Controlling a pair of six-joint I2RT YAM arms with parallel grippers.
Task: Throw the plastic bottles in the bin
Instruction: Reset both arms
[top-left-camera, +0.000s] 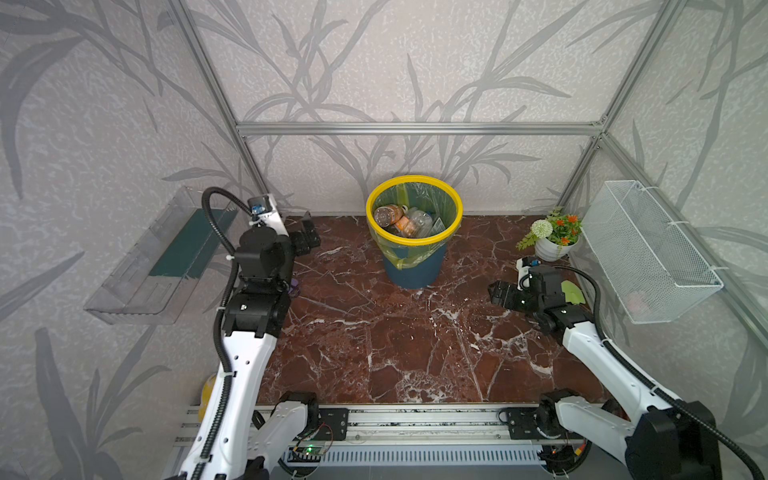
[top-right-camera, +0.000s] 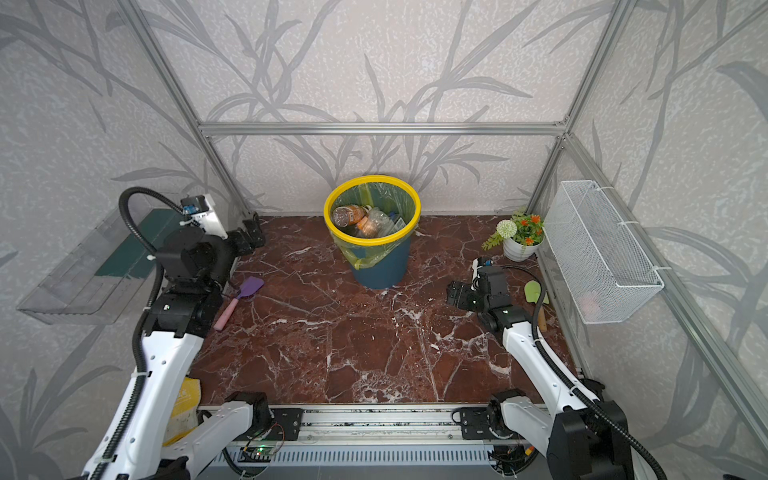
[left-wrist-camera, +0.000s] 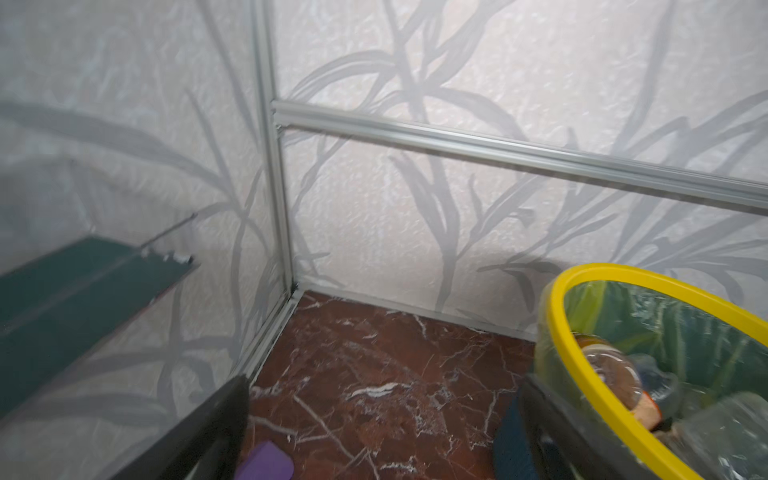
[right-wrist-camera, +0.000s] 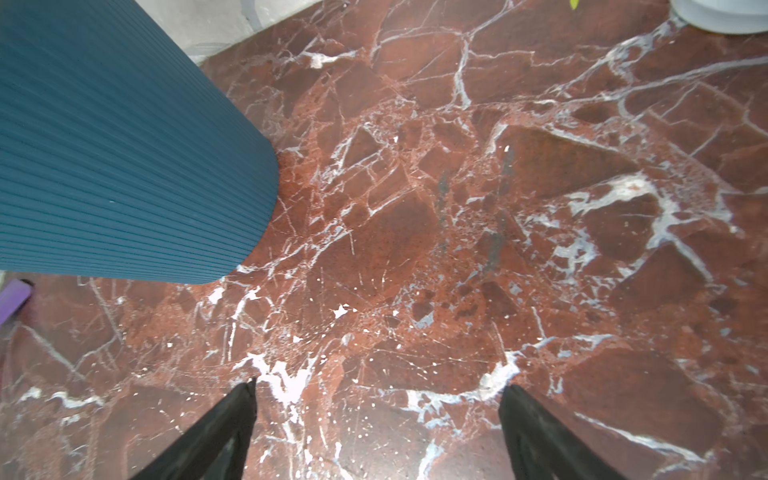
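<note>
The bin (top-left-camera: 413, 272) (top-right-camera: 380, 270), dark blue with a yellow rim and a yellow-green liner, stands at the back middle of the marble table. Several plastic bottles (top-left-camera: 397, 220) (top-right-camera: 357, 220) lie inside it, clear and brown ones among them. My left gripper (top-left-camera: 309, 235) (top-right-camera: 251, 232) hangs open and empty left of the bin, near the back left corner. The left wrist view shows the bin's rim (left-wrist-camera: 648, 277) and a bottle (left-wrist-camera: 615, 374) beside the gripper (left-wrist-camera: 384, 386). My right gripper (top-left-camera: 496, 291) (right-wrist-camera: 380, 386) is open and empty, low over bare marble right of the bin (right-wrist-camera: 116, 158).
A purple spatula (top-right-camera: 245, 291) lies under my left arm. A green spatula (top-right-camera: 534, 291) lies by my right wrist. A flower pot (top-left-camera: 550, 245) stands at the back right. A white wire basket (top-left-camera: 648, 249) hangs on the right wall, a clear tray (top-left-camera: 158, 266) on the left wall.
</note>
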